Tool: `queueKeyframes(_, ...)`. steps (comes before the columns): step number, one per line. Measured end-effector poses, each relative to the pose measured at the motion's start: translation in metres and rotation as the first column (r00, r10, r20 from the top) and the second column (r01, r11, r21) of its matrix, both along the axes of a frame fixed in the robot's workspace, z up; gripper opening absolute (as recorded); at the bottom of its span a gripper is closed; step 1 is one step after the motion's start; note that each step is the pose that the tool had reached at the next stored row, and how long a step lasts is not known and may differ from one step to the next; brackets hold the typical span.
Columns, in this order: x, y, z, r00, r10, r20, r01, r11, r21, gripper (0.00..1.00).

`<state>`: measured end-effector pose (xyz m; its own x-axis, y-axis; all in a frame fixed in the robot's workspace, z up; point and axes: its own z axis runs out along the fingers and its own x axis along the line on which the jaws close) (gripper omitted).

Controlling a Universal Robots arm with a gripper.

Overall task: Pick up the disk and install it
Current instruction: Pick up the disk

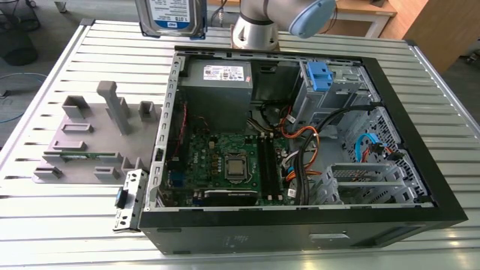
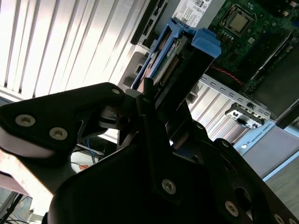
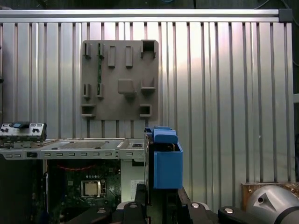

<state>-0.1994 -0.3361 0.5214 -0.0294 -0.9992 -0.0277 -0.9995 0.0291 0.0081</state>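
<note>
Your black pincer [image 2: 156, 100] is clenched on the disk [image 2: 180, 56], the flat silver-grey hard drive with a blue-and-white label and a blue plastic rail frame. In the exterior view, the disk [image 1: 171, 16] is held upright in the air above the ribbed aluminium table [image 1: 112, 50]. It is beyond the far corner of the open black computer case [image 1: 300, 236], to the exterior view's left of the silver arm [image 1: 259, 28]. Inside the case sit a grey metal power-supply box [image 1: 217, 84], a green motherboard [image 1: 225, 157] and a small blue plastic latch [image 1: 318, 76]. A grey moulded fixture plate [image 1: 82, 140] lies on the table just beside the case.
</note>
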Motion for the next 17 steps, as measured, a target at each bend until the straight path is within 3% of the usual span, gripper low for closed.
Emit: queueKeyframes(17,0.0184,0.0000,0.0000,1.0000,0.000,0.0000,0.000,1.0000,0.0000,0.35)
